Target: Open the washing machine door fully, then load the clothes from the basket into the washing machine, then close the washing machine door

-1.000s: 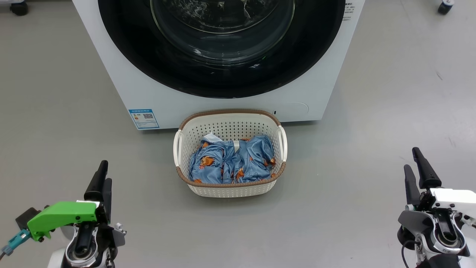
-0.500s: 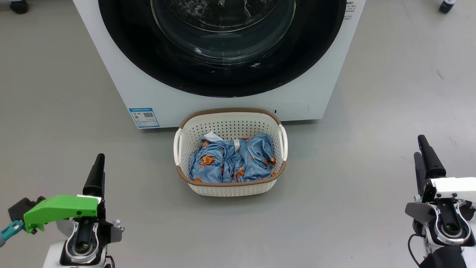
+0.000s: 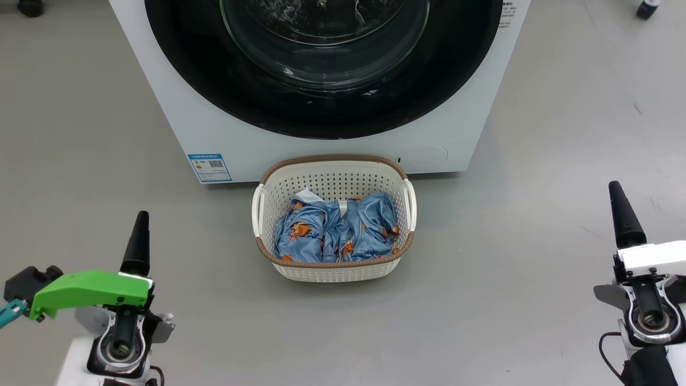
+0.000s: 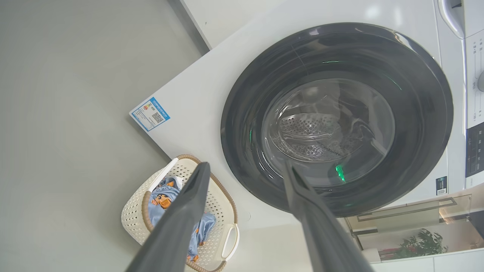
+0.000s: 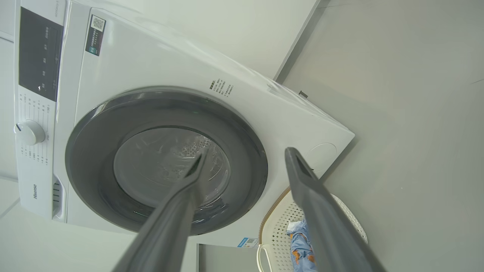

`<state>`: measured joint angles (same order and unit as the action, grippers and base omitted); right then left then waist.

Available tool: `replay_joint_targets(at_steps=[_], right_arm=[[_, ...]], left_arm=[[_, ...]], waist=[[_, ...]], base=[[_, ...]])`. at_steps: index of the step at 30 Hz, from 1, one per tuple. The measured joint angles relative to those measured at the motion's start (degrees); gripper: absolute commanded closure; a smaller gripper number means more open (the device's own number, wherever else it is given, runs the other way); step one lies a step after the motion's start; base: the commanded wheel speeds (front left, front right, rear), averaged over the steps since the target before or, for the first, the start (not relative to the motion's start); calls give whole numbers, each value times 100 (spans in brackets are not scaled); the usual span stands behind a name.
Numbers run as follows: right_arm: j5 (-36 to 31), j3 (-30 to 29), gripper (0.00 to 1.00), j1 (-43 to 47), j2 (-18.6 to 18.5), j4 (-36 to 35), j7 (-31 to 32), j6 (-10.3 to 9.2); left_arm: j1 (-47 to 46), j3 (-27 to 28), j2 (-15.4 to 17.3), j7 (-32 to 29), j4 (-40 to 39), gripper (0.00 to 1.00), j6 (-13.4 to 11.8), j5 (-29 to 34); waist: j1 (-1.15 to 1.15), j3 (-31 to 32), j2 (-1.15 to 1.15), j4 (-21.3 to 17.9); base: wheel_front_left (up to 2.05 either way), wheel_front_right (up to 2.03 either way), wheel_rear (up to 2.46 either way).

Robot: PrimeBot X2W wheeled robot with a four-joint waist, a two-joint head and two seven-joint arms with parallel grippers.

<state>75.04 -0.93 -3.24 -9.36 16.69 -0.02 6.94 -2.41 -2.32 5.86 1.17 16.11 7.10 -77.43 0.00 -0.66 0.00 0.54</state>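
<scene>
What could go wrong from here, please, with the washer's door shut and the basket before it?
The round glass door has a smooth, glossy black rim, so a grip may slide off it. The cream perforated plastic basket stands close against the white washing machine; the swinging door might clip it. The shiny light-blue satin clothes may slip loose onto the grey floor.

Bright, even light and sharp focus; reflections streak the washing machine door [image 3: 324,64]; wrist views bow.

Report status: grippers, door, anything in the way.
Open, empty: left gripper, right gripper. Target washing machine door shut, clothes in basket. Possible snag: basket on floor right below door.
</scene>
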Motion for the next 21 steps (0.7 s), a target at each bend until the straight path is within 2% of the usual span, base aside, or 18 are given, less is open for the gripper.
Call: replay_joint_targets(at_steps=[4, 16, 21], right_arm=[[-348, 182, 0, -49, -160, 1, -94, 0], [-1482, 593, 0, -259, -549, 26, -397, 0], [-1867, 705, 0, -342, -639, 49, -524, -5]], left_arm=[[-1, -18, 83, 98, 3, 0, 0, 185], [-23, -174, 383, 350, 25, 0, -5, 1406], [-140, -179, 411, 452, -21, 0, -20, 1887]], waist=[[0, 1, 0, 11], [0, 4, 0, 20], [0, -21, 0, 31]], base=[[0, 0, 0], [0, 0, 0], [0, 0, 0]])
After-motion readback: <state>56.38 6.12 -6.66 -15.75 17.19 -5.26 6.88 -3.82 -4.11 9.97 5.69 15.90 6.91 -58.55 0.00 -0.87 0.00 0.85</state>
